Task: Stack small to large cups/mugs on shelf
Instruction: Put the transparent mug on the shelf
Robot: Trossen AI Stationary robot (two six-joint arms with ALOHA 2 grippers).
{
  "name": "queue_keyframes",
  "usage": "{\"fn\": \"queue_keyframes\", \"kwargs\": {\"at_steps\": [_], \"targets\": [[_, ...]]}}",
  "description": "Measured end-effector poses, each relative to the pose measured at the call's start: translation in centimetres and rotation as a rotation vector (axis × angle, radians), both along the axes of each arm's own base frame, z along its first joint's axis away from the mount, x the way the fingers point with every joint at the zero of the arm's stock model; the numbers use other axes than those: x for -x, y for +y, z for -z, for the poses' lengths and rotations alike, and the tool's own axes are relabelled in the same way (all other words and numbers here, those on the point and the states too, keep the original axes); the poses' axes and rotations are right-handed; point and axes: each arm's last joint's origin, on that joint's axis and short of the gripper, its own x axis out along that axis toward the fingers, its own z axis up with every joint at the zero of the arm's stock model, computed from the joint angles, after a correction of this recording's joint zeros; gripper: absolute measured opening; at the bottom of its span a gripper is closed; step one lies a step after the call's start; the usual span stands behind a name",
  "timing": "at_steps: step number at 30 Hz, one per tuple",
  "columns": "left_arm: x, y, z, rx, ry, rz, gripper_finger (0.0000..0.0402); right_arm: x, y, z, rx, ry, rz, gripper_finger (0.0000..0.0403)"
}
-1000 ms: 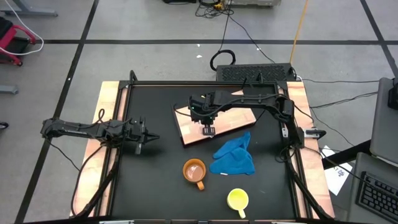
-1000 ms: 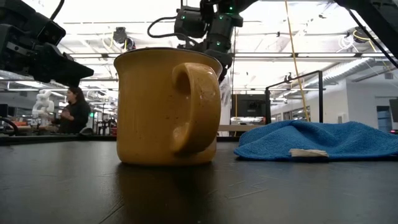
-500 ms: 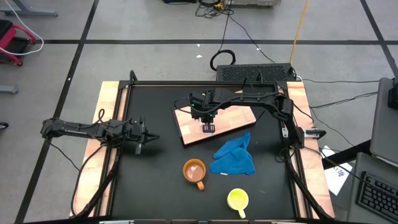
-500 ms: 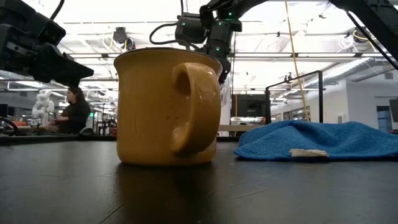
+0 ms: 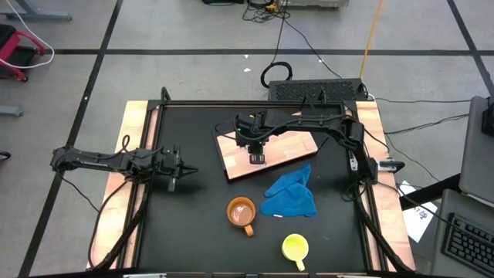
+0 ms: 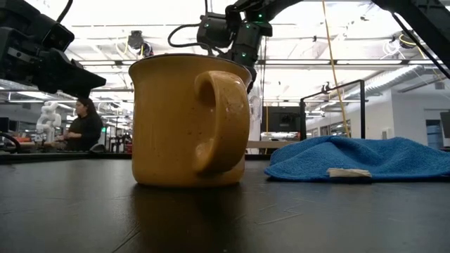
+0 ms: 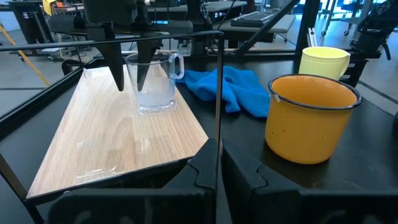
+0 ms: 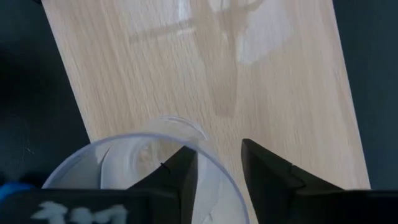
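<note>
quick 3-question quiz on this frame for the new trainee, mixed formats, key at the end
1. True or false: the glass cup stands upright on the wooden board.
2. Which gripper is over the board? A) left gripper B) right gripper
3. Fill in: on the black table, the blue cloth lies between the board and the ____ mug.

Key
1. True. It stands on the board, and the right gripper's fingers straddle one wall of it, slightly apart.
2. B. The left gripper is shut and waits at the table's left side, away from the orange mug.
3. Yellow.
</note>
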Motion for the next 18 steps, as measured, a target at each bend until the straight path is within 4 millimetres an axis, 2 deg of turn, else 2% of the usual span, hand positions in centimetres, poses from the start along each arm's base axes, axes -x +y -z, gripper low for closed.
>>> {"fn": "queue_keyframes", "kwargs": {"at_steps": [12,18], "targets": [[0.0,0.0,0.0,0.000,0.000,0.000,0.0024,1.0,0.2,-4.1,0.022,-0.140,0.018,0.0137],[0.0,0.0,0.0,0.000,0.000,0.000,0.0024,1.2,0.3,-4.7,0.017,-0.150,0.036,0.0137]]}}
